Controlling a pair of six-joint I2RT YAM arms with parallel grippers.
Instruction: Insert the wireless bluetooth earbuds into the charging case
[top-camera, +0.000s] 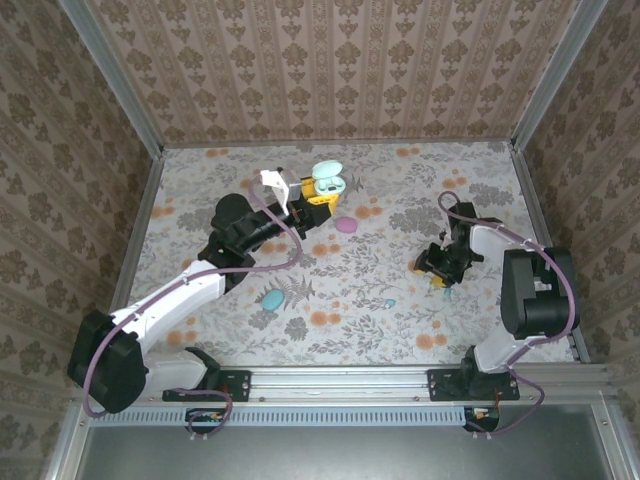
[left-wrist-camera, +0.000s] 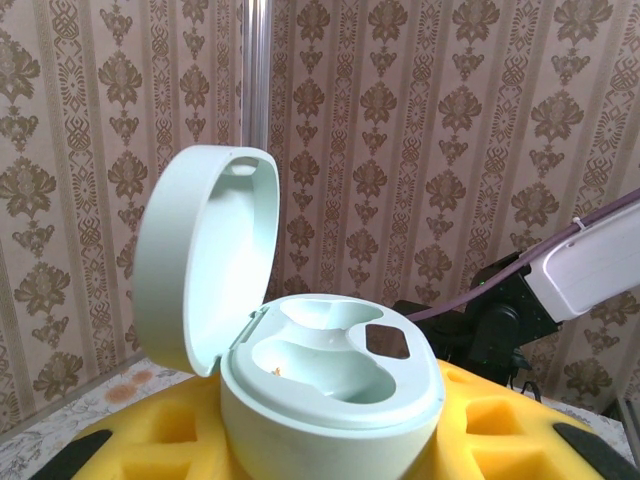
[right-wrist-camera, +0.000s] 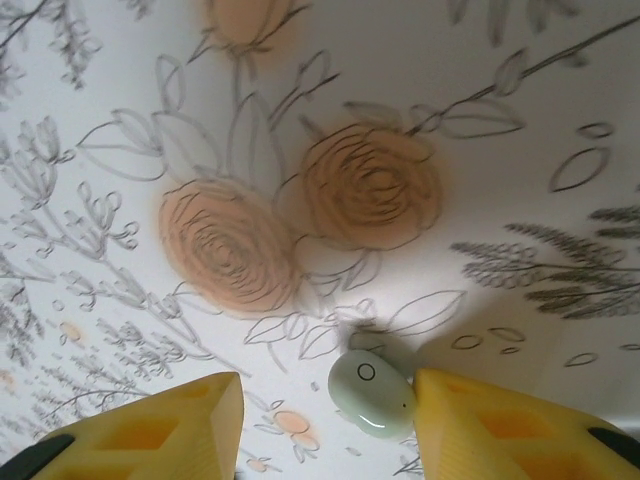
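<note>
On the desk (right-wrist-camera: 480, 120), the mint earbud (right-wrist-camera: 372, 393) is bracketed off-centre by the right pincer (right-wrist-camera: 325, 400), half open and empty; the open case (left-wrist-camera: 330, 385) is clamped by the left pincer (top-camera: 316, 197).

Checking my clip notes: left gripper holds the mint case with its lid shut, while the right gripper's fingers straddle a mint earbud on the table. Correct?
One error: the left wrist view shows the lid standing open. The left gripper does hold the mint case, and the right gripper straddles the mint earbud on the table.
</note>
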